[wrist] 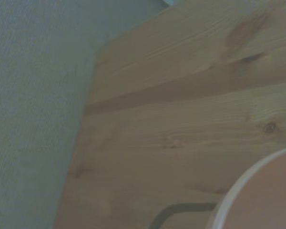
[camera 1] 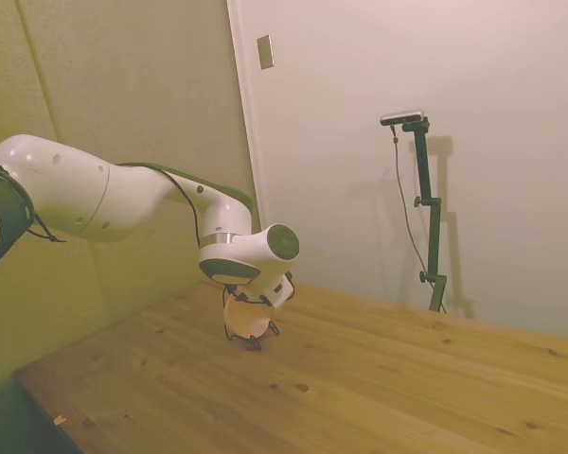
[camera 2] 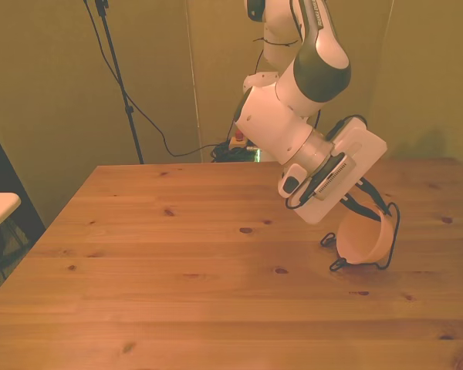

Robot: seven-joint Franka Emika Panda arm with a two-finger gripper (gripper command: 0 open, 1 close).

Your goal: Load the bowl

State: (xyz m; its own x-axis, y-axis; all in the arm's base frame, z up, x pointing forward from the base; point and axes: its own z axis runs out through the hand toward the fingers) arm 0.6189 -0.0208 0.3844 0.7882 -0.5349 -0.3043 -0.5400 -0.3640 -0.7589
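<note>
Table: the bare wooden plank table (camera 2: pixel 177 293) is filling the near part of the front view, and nothing is lying on that near stretch.
Bowl: the small round pale pink bowl (camera 2: pixel 363 240) is sitting tilted on its side in the stand, at about 3 o'clock from the table's middle in the front view, its open mouth facing the front view's left and a little toward the camera.
Stand: the thin black wire stand (camera 2: pixel 331 238) is cradling the bowl, its loop rising around the rim and its feet resting on the wood.
Wrist detail: the bowl's pale rim (wrist: pixel 257 191) is showing close by, with a dark wire of the stand (wrist: pixel 181 210) crossing the wood just beside it.
Gripper: the white arm's two-finger gripper (camera 2: pixel 361 202) is hanging directly over the bowl's upper edge, at 12 o'clock from the bowl, touching or nearly touching it.
Fingers: the wrist housing is hiding them in the side view, but the front view is showing them nearly closed at the bowl's rim.
Side check: the bowl (camera 1: pixel 248 320) is appearing low under the wrist, down in the stand on the table.
Progress: judging from this, the bowl is already lying in the stand, so the loading is looking nearly complete.
Left to do: probably releasing, if the bowl is being held, and lifting the arm clear.
</note>
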